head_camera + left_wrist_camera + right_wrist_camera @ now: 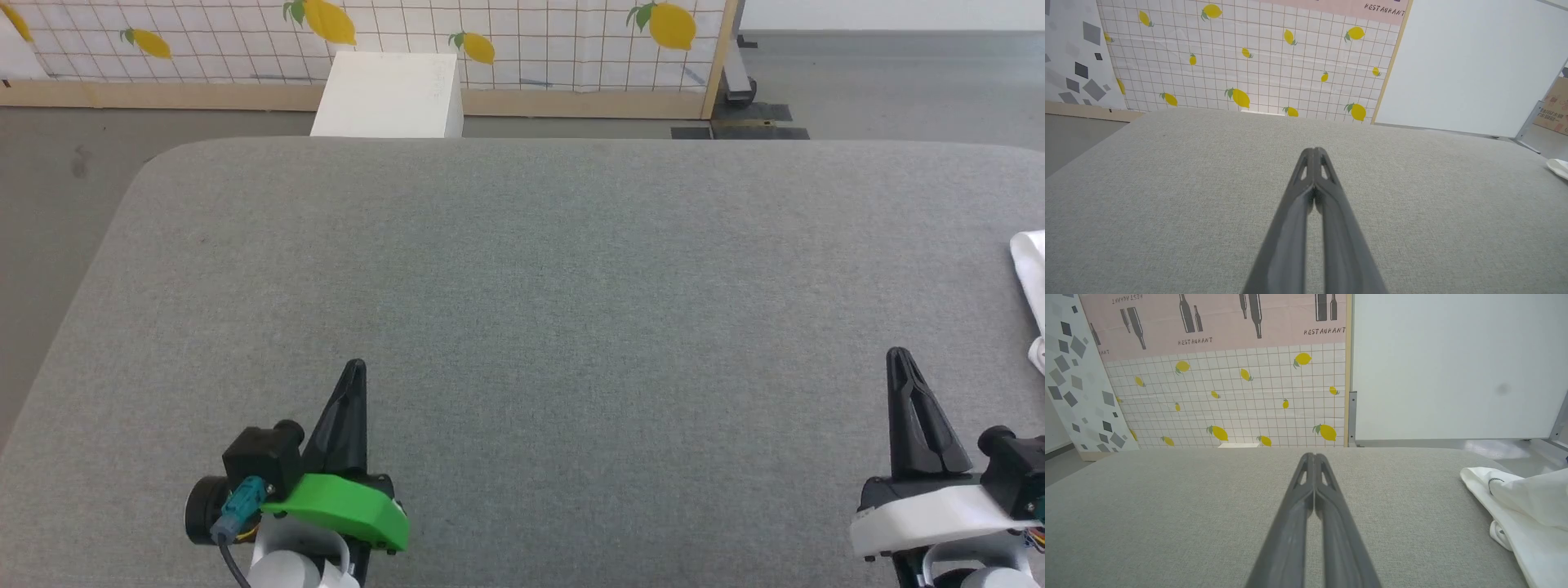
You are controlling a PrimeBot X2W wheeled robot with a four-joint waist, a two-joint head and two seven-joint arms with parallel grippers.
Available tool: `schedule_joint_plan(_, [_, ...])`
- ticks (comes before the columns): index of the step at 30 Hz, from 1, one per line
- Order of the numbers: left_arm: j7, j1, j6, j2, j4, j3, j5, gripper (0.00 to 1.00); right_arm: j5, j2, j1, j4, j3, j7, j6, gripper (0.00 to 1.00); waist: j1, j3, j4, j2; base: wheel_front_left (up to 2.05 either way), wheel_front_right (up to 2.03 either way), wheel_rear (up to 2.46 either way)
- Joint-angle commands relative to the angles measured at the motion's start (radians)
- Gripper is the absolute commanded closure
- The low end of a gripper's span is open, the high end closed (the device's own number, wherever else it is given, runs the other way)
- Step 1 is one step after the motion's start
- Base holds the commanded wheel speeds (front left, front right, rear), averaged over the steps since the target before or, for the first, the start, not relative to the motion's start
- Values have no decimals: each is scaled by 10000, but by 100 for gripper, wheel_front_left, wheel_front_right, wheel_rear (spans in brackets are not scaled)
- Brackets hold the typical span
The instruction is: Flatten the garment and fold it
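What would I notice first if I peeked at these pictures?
Probably the big grey padded table, with the left gripper and right gripper over its near side, both shut and pointing forward. Next, the crumpled white garment lying at the table's right edge, and the bright lemon-patterned wall behind the table.

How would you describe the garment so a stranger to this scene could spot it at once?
Start at the wide grey padded table. Go to its right edge, beyond the right gripper: the garment lies crumpled there. It is soft, creased white cloth, unlike the rigid white box behind the table.
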Motion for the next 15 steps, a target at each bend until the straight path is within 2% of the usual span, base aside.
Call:
schedule_joint_plan(1, [85,78,72,-4,-75,52,94,100,-94,5,-48,17,51,56,-2,100,0,-3,-1,0,0,0,0])
schedule_joint_plan(15, [368,157,158,-9,-277,168,354,100,-223,8,-99,35,193,276,-4,100,0,-33,-8,0,0,0,0])
